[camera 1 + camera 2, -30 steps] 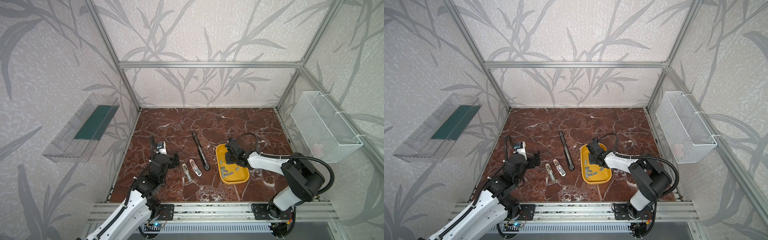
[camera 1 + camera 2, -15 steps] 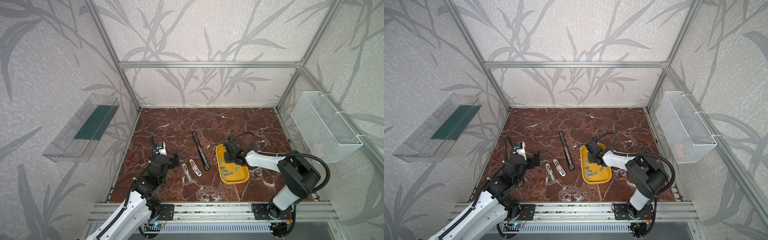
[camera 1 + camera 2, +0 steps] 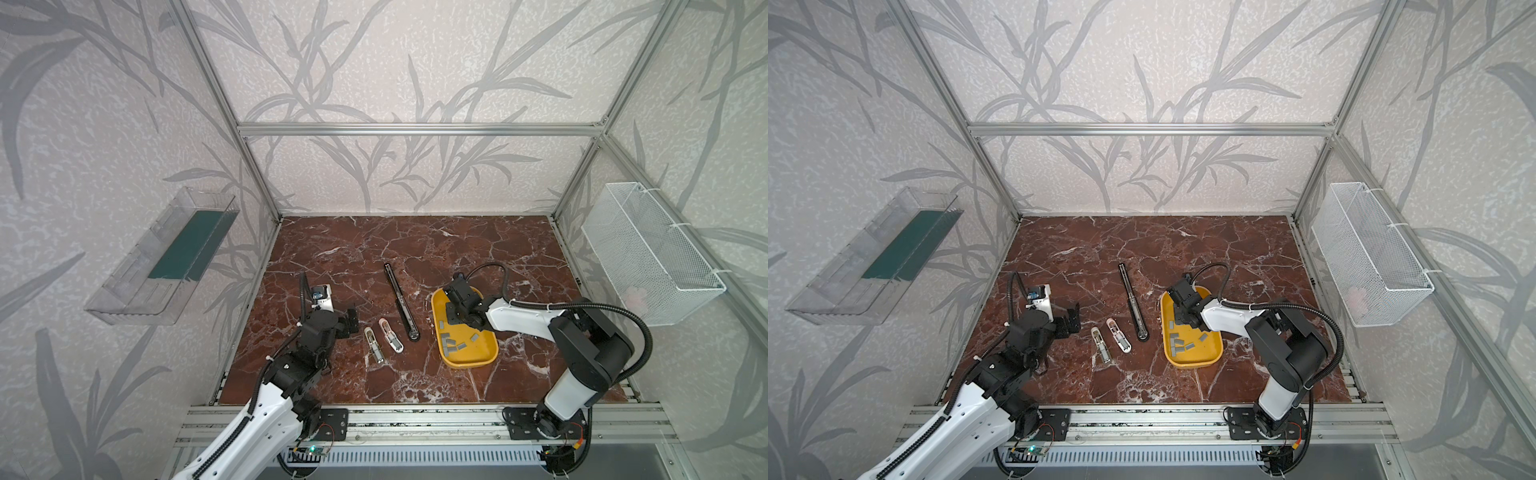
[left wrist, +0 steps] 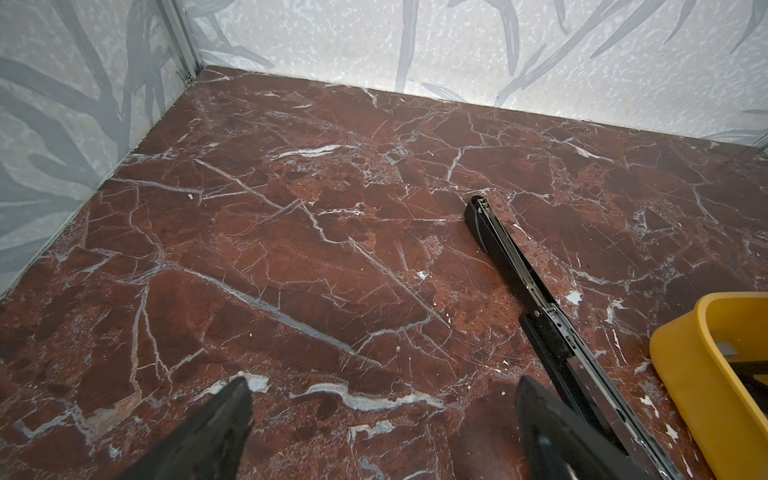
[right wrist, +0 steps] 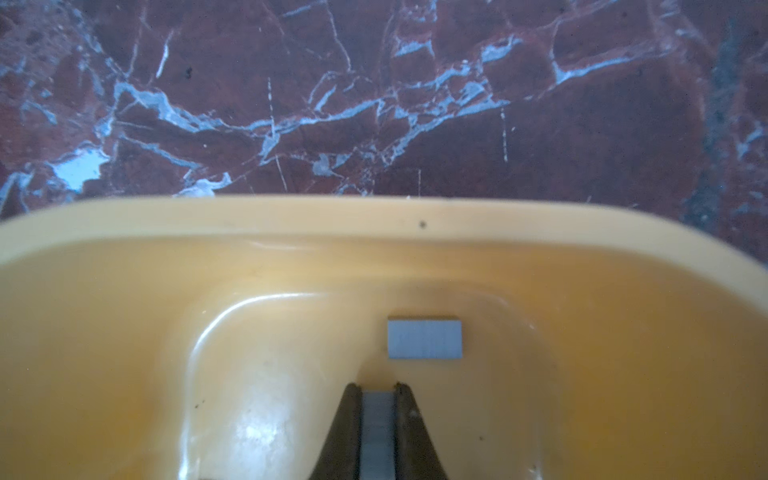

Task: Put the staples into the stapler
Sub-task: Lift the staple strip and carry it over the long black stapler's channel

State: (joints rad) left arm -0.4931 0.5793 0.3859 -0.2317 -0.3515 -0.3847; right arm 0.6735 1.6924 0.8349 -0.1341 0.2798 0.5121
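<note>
Running along the fingers (image 5: 345, 428), a staple strip (image 5: 377, 436) sits pinched in right hand (image 5: 377, 388); left hand (image 4: 382, 382) open.

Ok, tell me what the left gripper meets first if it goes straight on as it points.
Nothing near: the open left gripper faces bare table, with the black stapler off to one side. It would likely meet the table, or else the back wall; depth is unclear.

Staple strip (image 5: 377, 432) between right hand (image 5: 377, 387) fingers cut off at edge; yellow tray (image 4: 681, 374) cropped.
</note>
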